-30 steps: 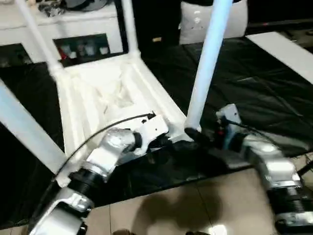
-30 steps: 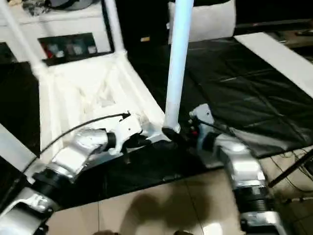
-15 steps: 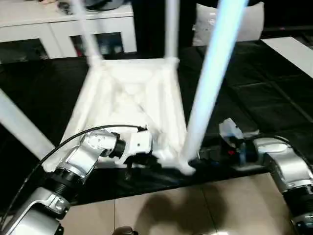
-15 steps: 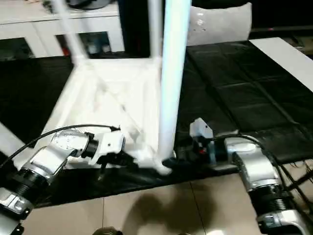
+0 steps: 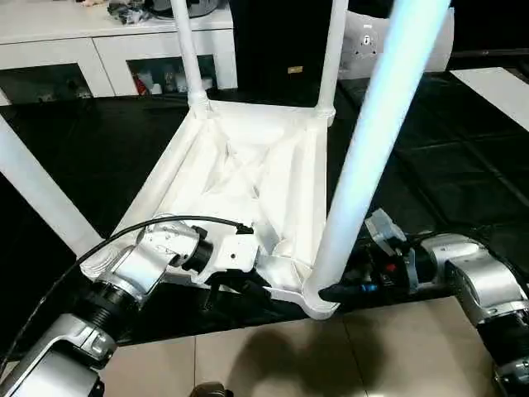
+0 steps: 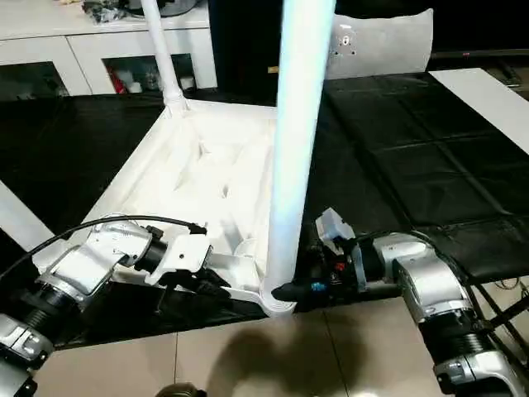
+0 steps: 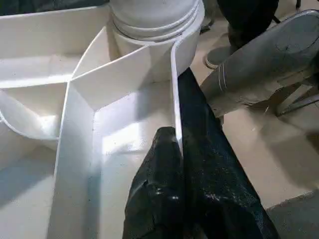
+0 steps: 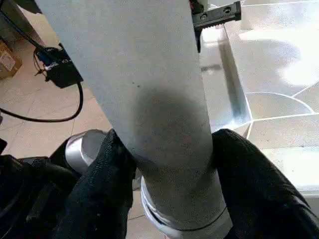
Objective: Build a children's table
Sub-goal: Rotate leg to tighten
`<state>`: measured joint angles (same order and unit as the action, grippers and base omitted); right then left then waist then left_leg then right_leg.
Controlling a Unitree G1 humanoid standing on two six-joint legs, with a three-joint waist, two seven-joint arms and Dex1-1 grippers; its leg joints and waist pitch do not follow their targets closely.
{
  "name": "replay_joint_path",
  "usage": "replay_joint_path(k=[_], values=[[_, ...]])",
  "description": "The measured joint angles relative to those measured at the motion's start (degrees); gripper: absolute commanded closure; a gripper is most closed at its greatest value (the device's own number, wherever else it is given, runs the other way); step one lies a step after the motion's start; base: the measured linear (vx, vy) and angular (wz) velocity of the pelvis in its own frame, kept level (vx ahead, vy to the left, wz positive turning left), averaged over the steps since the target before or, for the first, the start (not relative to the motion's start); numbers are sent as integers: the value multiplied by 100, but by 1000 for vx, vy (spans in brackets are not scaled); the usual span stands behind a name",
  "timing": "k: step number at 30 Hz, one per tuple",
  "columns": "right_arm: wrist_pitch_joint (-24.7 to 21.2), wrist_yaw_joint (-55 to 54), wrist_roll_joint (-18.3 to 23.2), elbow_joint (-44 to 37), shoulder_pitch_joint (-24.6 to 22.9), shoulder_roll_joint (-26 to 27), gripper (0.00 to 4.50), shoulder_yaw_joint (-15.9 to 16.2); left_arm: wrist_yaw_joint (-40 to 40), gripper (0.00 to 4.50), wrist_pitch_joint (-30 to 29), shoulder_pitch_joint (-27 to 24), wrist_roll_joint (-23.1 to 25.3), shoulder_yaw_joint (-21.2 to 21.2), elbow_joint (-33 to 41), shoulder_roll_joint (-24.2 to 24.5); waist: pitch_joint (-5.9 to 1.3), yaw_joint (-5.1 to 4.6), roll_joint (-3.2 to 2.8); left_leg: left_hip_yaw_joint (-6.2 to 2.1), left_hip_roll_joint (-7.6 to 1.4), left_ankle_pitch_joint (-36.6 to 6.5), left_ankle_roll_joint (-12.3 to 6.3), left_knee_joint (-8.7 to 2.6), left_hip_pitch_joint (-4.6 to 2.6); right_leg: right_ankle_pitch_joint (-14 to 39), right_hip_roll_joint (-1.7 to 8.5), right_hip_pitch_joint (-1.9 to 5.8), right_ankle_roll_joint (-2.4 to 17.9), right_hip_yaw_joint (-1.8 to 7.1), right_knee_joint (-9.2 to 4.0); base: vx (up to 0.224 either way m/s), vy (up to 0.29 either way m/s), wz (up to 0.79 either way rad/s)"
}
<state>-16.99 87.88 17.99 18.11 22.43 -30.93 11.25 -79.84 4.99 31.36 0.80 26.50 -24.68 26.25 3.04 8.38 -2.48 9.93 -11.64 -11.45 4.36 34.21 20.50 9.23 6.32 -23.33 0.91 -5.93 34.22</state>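
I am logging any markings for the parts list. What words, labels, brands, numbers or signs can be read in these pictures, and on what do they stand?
No text can be read anywhere.
White cushion: a small round mark, too blurred to read.
Dark panel behind the table: a small yellowish tag, too small to read.
Children's table and its legs: no markings visible.

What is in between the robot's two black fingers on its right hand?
The near table leg. In the right wrist view, one black finger sits on each side of it, just above its socket.
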Motion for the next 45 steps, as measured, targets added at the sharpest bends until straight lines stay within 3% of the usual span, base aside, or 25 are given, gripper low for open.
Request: replay_joint_path(k=[4,9,10,14,17,23,27,28,34,45], values=[[-45,-7,16,-8,-3,1,241,-8,14,450,-94,-1,-7,-23,7,-13,1,2,4,0,0,0,0,0,0,0,0,0,-1,1,2,0,0,0],[-153,-811,-9,-60,-98,324,241,-300,488,450,-921,-33,-30,-269,95,-159,10,-34,19,11,0,10,14,0,-4,24,-3,0,-41,17,27,0,0,0],[-145,-1067,-48,-60,-98,423,244,-351,610,450,-1053,-32,9,-324,101,-179,12,-68,23,10,-2,16,23,-2,-10,26,-5,0,-47,17,28,0,0,0],[-165,-2514,-336,-31,-74,954,248,-661,1407,450,-1623,-21,173,-541,109,-485,24,-351,46,5,-2,24,37,-3,-27,26,-13,1,-50,16,15,0,0,0],[-304,-3273,-463,-21,-23,1225,251,-854,1885,450,-1913,-5,228,-631,99,-755,26,-494,49,0,-2,24,37,-4,-27,24,-19,3,-52,15,-9,0,0,0],[-543,-5703,-823,-117,76,2353,252,-1387,3331,450,-2669,99,379,-990,-39,-1605,26,-612,48,0,-1,24,37,-16,-26,24,-25,2,-52,17,-23,0,0,0],[-355,-6298,-997,-41,138,2548,252,-1422,3821,450,-2873,126,396,-1041,-37,-1927,15,-604,32,0,10,19,33,-47,-21,23,-25,2,-53,26,-35,0,0,0],[-285,-6317,-1046,-23,138,2560,197,-1410,3846,450,-2865,126,412,-1031,-32,-1931,13,-591,27,-1,11,19,34,-60,-24,22,-25,2,-53,25,-35,0,0,0],[-141,-6127,-971,-16,97,2560,156,-1408,3757,450,-2569,128,525,-897,-30,-1776,12,-555,24,-10,-8,21,37,-94,-33,20,-61,0,-52,25,-33,0,0,0],[-148,-3590,-452,-142,-100,1158,45,-1087,2538,450,-1482,102,441,-631,-155,-984,14,-350,21,-15,-26,22,37,-102,-28,5,-90,-4,-22,34,-39,0,0,0]])
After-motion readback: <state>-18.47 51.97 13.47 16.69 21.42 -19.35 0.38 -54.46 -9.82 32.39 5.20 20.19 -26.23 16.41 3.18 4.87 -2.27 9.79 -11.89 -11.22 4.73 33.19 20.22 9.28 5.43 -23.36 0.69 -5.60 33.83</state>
